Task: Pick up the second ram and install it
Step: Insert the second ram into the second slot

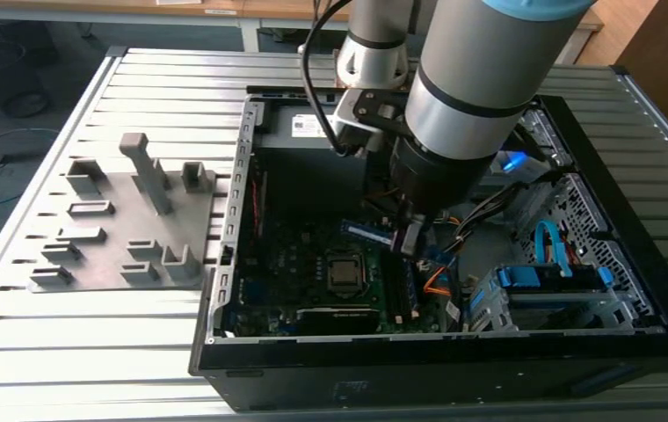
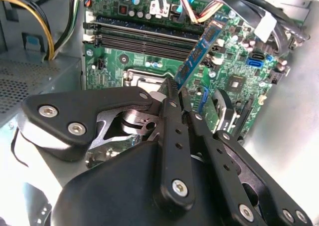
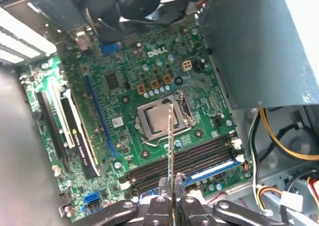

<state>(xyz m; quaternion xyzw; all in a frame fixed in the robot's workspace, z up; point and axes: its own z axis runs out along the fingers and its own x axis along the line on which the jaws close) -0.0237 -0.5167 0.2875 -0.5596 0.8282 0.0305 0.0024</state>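
- Holding the second ram [image 2: 199, 52] by its middle, the gripper [image 2: 175, 92] is clenched on it.
- Pick-up: done. The stick hangs tilted above the motherboard [image 2: 238, 69], near the memory slots [image 2: 139, 36].
- Seating in a slot: not yet done.

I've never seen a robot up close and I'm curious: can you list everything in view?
table: one, grey slats, under everything.
computer case: one, black, open, on the table.
motherboard: one, green, inside the case.
processor: one, silver, mid-board.
fan: one, black, by the board.
fixture plate: one, grey, beside the case at the exterior view's left.
second ram: one, blue-green, in the claw above the board.
arm: one, silver-grey, reaching into the case.
claw: one, black, shut on the ram.
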